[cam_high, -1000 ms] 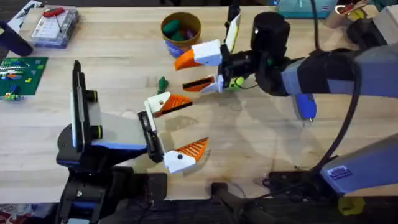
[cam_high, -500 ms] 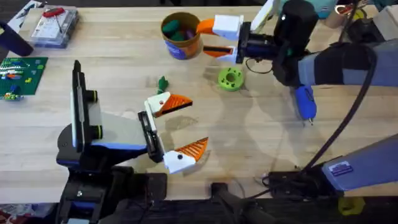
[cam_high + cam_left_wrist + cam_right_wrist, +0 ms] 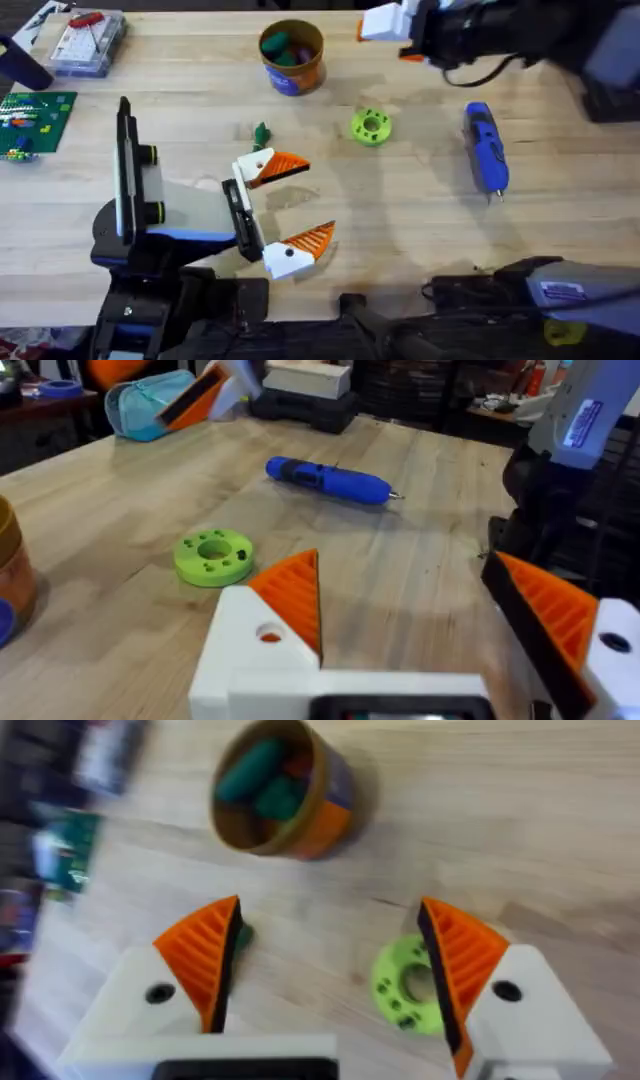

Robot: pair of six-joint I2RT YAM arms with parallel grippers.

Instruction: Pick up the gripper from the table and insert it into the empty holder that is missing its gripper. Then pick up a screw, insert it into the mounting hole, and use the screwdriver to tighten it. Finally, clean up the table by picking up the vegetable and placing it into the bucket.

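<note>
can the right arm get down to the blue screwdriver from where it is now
Probably yes. The screwdriver lies alone on bare table, with the green disc well off to one side. The right hand is raised at the far edge, open and empty, with nothing between them.

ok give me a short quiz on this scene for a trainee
1. True or false: the blue pen-shaped screwdriver lies inside the orange-brown round bucket.
2. In the overhead view, what lies on the table between the bucket and the screwdriver?
A. a green round disc with holes
B. a red ball
C. a metal spoon
3. Fill in: the right end effector has its fingers ____ (open or shut).

Key: 1 false, it lies on the table. 2 A. 3 open, with nothing held.
</note>
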